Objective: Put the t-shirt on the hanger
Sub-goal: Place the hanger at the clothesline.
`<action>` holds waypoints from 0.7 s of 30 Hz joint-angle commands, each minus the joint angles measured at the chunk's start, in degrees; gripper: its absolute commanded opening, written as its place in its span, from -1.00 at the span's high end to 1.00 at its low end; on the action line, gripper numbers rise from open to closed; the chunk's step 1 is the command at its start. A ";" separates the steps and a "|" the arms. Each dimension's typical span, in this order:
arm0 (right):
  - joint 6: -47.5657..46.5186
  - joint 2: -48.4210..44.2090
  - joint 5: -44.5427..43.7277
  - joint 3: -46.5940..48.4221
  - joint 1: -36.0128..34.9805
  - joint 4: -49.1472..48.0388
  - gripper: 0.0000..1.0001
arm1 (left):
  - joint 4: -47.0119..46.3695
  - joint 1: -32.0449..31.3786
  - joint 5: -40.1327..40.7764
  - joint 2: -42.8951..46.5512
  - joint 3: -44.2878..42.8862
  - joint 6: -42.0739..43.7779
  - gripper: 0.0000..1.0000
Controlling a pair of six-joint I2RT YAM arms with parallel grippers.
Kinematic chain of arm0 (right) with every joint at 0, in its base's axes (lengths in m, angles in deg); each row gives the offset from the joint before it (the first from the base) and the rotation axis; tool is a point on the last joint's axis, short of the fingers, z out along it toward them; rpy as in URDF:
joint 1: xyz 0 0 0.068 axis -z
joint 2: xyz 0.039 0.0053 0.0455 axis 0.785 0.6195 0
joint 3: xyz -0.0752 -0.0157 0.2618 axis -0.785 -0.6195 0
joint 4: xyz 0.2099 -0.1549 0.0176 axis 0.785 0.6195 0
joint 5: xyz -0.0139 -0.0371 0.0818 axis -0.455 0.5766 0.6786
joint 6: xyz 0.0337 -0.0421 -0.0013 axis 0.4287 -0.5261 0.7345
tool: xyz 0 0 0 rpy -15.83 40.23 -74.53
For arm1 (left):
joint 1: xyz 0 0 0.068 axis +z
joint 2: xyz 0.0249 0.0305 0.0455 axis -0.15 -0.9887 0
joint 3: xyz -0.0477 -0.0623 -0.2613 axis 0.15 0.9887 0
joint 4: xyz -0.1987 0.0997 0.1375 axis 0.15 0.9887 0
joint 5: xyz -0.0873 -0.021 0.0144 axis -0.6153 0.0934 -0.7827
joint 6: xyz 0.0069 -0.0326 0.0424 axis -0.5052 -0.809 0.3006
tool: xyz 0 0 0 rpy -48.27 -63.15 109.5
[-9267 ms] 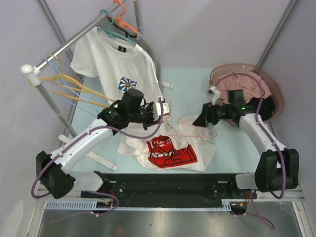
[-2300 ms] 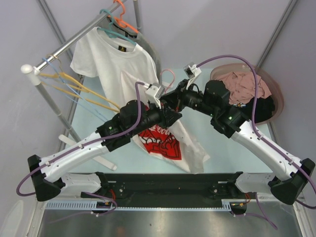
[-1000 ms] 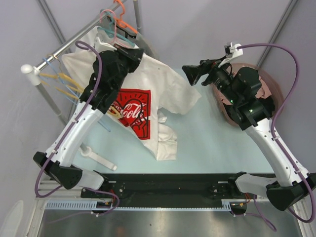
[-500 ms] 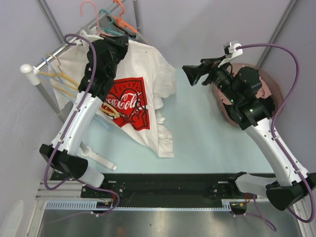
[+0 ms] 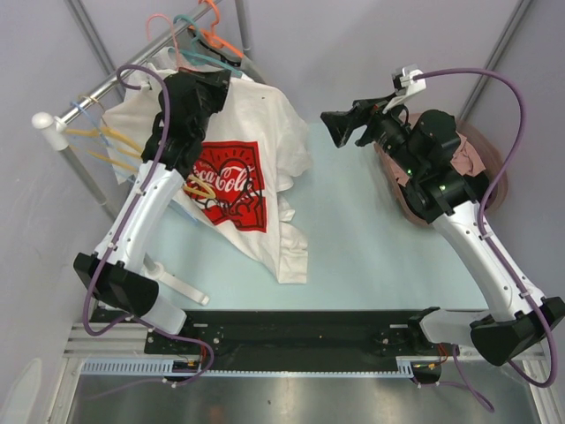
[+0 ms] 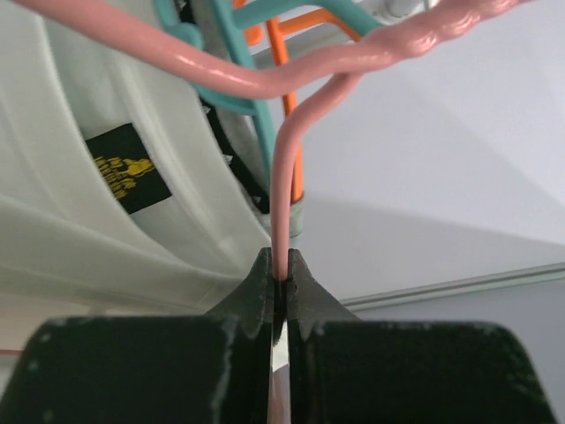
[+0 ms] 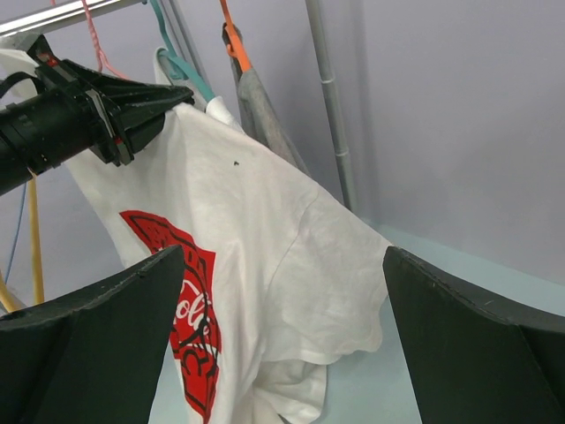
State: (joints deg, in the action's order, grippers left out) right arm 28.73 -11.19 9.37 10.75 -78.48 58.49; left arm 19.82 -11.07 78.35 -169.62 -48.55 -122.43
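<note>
The white t-shirt point(image 5: 231, 181) with the red print hangs on the pale-pink hanger point(image 6: 281, 190). It drapes down from beside the clothes rail. My left gripper point(image 5: 214, 83) is raised to the rail and is shut on the hanger's shoulder wire, just above the shirt's collar. The hanger's pink hook point(image 5: 161, 28) curves up by the rail; whether it rests on the rail I cannot tell. My right gripper point(image 5: 339, 129) hovers in the air to the right of the shirt, open and empty. In the right wrist view the t-shirt point(image 7: 265, 256) fills the space between my wide-apart fingers point(image 7: 93, 344).
The metal rail point(image 5: 110, 86) carries a teal hanger point(image 6: 258, 124) with another white shirt point(image 6: 79, 203), an orange hanger point(image 5: 214, 25) and yellow hangers point(image 5: 97, 141). A rack post point(image 7: 331, 106) stands behind. A brown basket of clothes point(image 5: 472, 159) sits at the right.
My left arm has swung the hanger and shirt up and left, closer to the rail. The right gripper has shifted well up and slightly left, still open.
</note>
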 commanded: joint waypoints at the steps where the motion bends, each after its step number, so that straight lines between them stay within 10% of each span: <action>1: -1.22 0.19 0.74 3.40 0.13 -1.72 -0.99 | -0.08 1.51 -0.97 1.02 0.57 -5.00 1.00; 9: -2.10 0.10 0.57 3.66 0.22 0.22 -0.99 | -2.27 2.21 -3.17 0.40 1.46 -6.68 0.90; 15: -2.28 -0.16 0.39 3.75 0.13 0.66 -0.99 | -4.30 1.86 -3.88 1.81 3.83 -3.07 -0.59; 21: -2.10 -0.16 0.74 3.75 0.22 0.92 -0.99 | -5.35 1.86 -2.39 4.35 5.94 0.52 -1.00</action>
State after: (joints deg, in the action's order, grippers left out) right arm 27.46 -10.95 9.79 11.58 -78.48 60.04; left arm 17.35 -9.54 75.49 -169.09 -43.83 -125.71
